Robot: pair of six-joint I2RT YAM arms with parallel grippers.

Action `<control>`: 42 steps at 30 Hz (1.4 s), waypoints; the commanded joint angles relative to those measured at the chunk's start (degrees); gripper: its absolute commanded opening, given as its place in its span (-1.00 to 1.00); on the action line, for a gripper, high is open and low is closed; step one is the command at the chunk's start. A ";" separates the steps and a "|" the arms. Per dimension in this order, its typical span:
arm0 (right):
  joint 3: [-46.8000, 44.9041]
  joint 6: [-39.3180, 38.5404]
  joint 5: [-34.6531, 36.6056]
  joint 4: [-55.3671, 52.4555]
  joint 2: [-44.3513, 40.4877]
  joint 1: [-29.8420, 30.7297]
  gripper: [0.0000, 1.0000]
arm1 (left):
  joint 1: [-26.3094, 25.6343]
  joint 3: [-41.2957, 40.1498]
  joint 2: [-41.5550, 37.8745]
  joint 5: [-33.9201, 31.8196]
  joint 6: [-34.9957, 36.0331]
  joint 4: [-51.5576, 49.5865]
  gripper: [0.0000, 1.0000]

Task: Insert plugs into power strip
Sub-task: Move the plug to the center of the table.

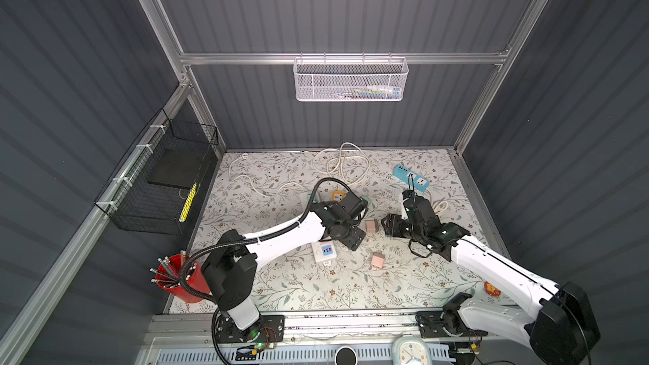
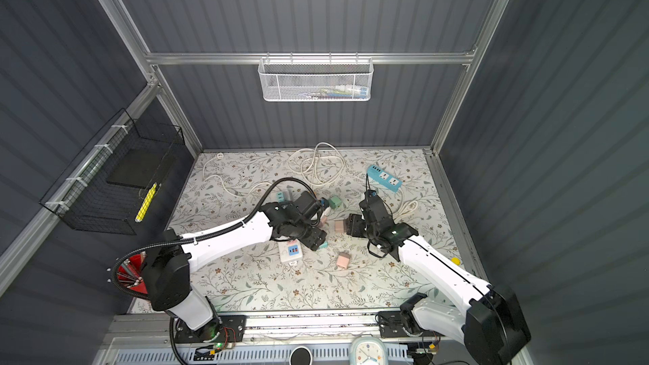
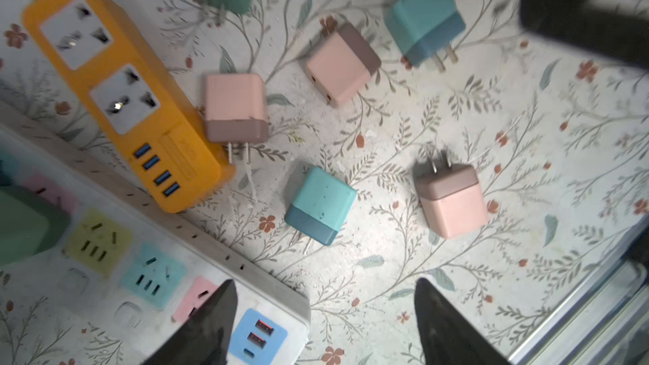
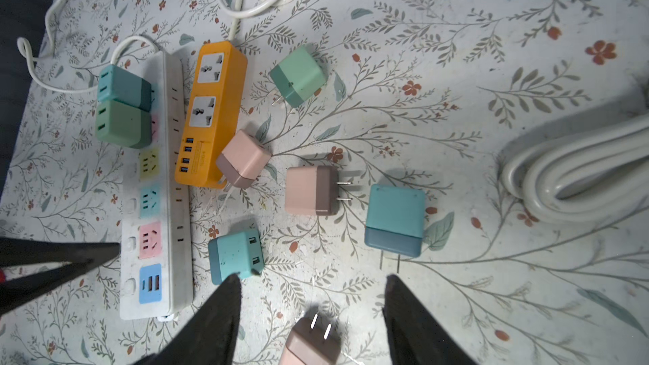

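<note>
A white power strip (image 4: 154, 184) with coloured sockets lies on the floral mat, with a teal plug (image 4: 123, 87) and a green plug (image 4: 123, 124) seated at its cable end. Several loose plugs lie beside it: mint (image 4: 298, 75), pink (image 4: 242, 159), pink (image 4: 310, 189), teal (image 4: 395, 219) and teal (image 4: 235, 256). My right gripper (image 4: 312, 277) is open above the mat, with a pink plug (image 4: 312, 342) lying between its fingers, untouched. My left gripper (image 3: 325, 282) is open over the strip's USB end (image 3: 258, 338), holding nothing. In a top view the grippers (image 1: 354, 240) (image 1: 388, 226) face each other across a pink plug (image 1: 371, 226).
An orange power strip (image 4: 210, 114) lies against the white one. A blue power strip (image 1: 411, 177) and coiled white cables (image 1: 340, 163) lie at the back. A red pencil cup (image 1: 175, 275) stands front left, below a black wire basket (image 1: 165, 184) on the left wall.
</note>
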 commanded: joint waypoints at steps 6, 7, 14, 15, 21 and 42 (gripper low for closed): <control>-1.81 0.96 -3.08 1.11 -1.77 -0.75 0.33 | -1.71 5.85 7.89 -3.03 8.12 -6.13 0.60; -2.09 1.01 -2.87 1.29 -1.91 -0.79 0.33 | -1.74 7.81 8.78 -3.08 8.65 -5.94 0.60; -3.07 1.37 -3.25 1.87 -2.73 -0.85 0.33 | -1.73 11.78 15.38 -3.12 9.87 -7.63 0.46; -3.20 1.30 -3.17 2.00 -2.86 -0.86 0.33 | -1.72 11.68 15.69 -2.76 9.80 -7.53 0.44; -3.26 1.11 -3.36 2.43 -2.90 -0.90 0.33 | -1.74 11.08 17.05 -1.95 10.06 -7.71 0.38; -3.44 0.54 -2.92 1.92 -3.15 -0.84 0.30 | -1.77 9.10 19.90 -2.77 7.87 -2.09 0.00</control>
